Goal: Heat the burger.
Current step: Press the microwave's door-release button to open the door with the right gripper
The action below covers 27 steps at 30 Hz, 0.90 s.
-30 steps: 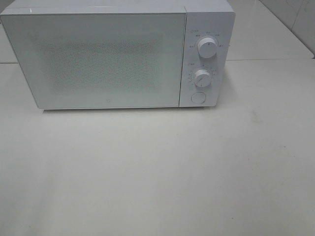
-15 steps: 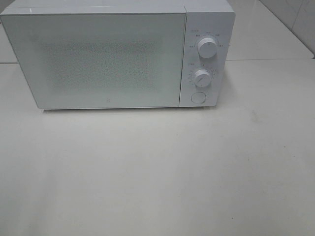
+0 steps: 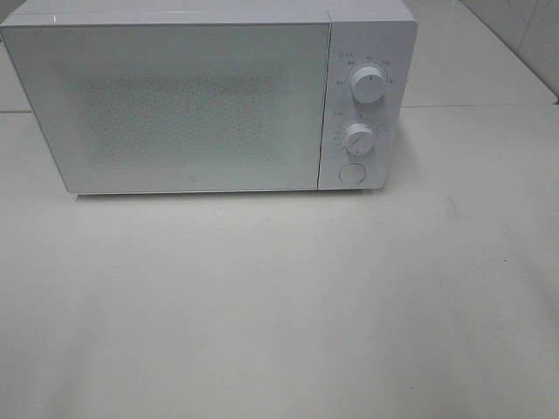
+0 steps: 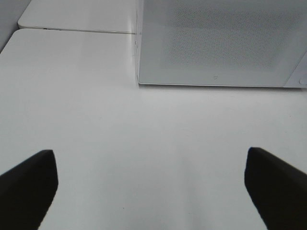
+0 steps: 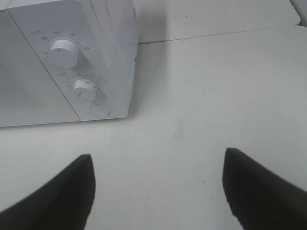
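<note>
A: White microwave [image 3: 210, 100], door [image 3: 170, 109] shut. Where's the burger?
B: Not in view. I can't tell whether it's behind that frosted door.
A: Grippers?
B: Left gripper [image 4: 148, 154] and right gripper [image 5: 158, 155] are both spread wide and empty, over the table [image 3: 279, 305] in front of the microwave.
A: Risk?
B: Turning a knob [image 3: 369, 85] unchecked could run the microwave empty. A hard push might shove it back.

- Kitchen-style test bench: I face a white microwave [image 3: 175, 105], door shut.
- Plain white table [image 3: 279, 305] under the microwave; tiled wall [image 3: 534, 35] to its right.
</note>
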{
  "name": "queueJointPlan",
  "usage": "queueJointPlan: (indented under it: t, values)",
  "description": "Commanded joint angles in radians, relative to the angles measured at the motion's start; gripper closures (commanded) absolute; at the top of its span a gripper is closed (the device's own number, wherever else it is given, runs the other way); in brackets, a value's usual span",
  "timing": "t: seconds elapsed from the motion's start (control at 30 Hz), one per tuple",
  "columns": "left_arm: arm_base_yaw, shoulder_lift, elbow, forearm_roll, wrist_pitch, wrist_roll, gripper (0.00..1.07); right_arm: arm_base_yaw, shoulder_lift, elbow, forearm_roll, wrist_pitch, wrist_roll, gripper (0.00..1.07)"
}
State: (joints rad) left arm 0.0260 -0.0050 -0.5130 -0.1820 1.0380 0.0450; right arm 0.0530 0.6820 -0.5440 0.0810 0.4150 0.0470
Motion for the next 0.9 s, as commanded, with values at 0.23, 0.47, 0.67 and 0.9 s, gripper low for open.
queueJointPlan:
  t: [0.23, 0.47, 0.67, 0.9]
  values:
    - [0.005, -0.019, 0.0, -0.007, -0.012, -0.003, 0.09, -0.006, 0.223, -0.004, -0.002, -0.27, 0.019, 0.35]
    - [0.005, -0.019, 0.0, -0.007, -0.012, -0.003, 0.09, -0.006, 0.336, -0.004, -0.006, -0.392, 0.019, 0.35]
    - [0.005, -0.019, 0.0, -0.007, -0.012, -0.003, 0.09, -0.006, 0.424, 0.027, -0.014, -0.565, 0.019, 0.35]
    - [0.005, -0.019, 0.0, -0.007, -0.012, -0.003, 0.09, -0.004, 0.512, 0.168, -0.009, -0.99, 0.019, 0.35]
